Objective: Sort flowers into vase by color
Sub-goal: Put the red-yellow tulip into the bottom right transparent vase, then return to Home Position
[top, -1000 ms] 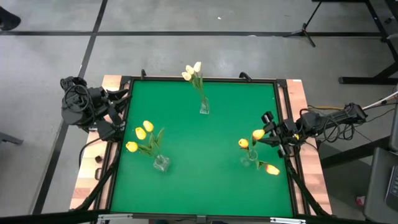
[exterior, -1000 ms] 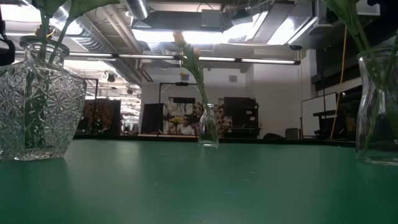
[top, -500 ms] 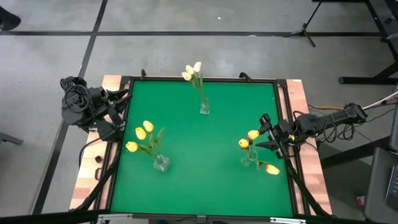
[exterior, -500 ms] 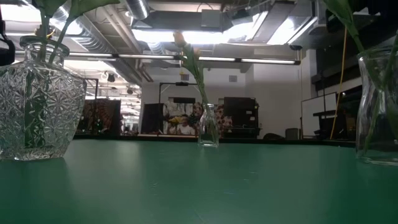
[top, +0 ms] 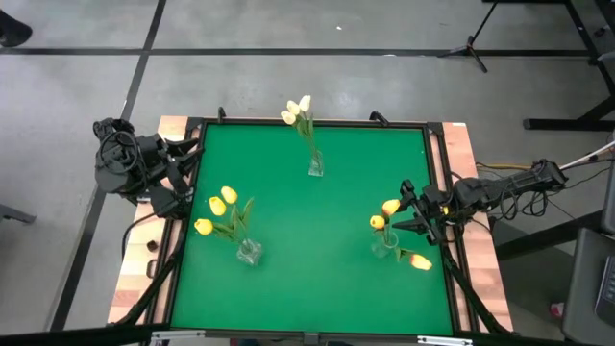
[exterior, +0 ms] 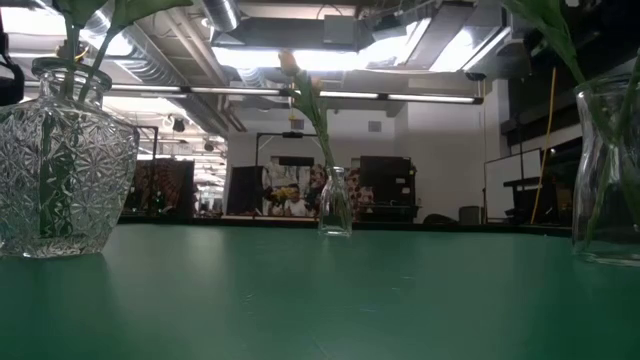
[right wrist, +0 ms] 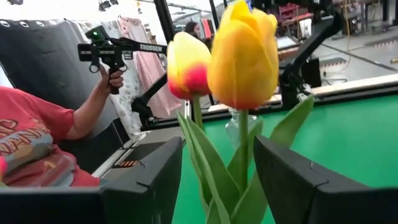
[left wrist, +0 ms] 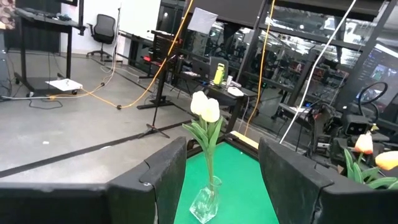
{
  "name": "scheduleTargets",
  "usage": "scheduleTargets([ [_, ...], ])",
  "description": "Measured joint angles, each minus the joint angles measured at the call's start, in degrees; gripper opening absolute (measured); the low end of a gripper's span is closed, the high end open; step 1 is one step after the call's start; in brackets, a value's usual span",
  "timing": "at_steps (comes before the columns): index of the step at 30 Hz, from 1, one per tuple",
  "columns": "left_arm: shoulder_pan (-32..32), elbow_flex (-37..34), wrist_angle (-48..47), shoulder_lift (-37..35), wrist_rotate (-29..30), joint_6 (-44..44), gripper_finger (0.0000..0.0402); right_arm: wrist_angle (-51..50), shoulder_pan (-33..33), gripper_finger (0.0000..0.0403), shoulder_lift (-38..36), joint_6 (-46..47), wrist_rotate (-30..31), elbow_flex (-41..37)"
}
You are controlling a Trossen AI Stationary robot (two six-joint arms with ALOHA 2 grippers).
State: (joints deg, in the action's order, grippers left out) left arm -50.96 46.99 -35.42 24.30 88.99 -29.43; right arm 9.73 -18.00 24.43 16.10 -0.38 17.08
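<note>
Three clear glass vases stand on the flat green worktop [top: 317,250], each holding smooth-petalled artificial tulips on thin green stems. The creamy white tulips [top: 298,110] rise from a slim bottle-shaped vase [top: 315,167] at the far edge; the yellow tulips [top: 218,208] sit in a squat cut-glass vase [top: 249,252] with a faceted surface; the orange-red and yellow tulips [top: 388,216] stand in a smooth vase [top: 385,246] on the right. The right end effector [top: 413,210] hovers just beside these last blooms, fingers apart, one yellow head between them. The left end effector [top: 188,154], fingers apart and empty, waits at the worktop's left edge.
</note>
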Motion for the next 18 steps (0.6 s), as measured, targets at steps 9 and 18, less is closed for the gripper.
scheduleTargets([
  [9, 0.0, 0.0, 0.2, 0.1, -1.4, 3.3, 0.0196, -0.6, 0.0, 0.02, -2.6, -1.4, 3.9, 0.6],
  [18, 0.0, 0.0, 1.6, 0.1, -5.7, 7.6, 0.0196, -3.1, 0.0, 0.02, -10.0, -4.9, 3.9, 4.2],
])
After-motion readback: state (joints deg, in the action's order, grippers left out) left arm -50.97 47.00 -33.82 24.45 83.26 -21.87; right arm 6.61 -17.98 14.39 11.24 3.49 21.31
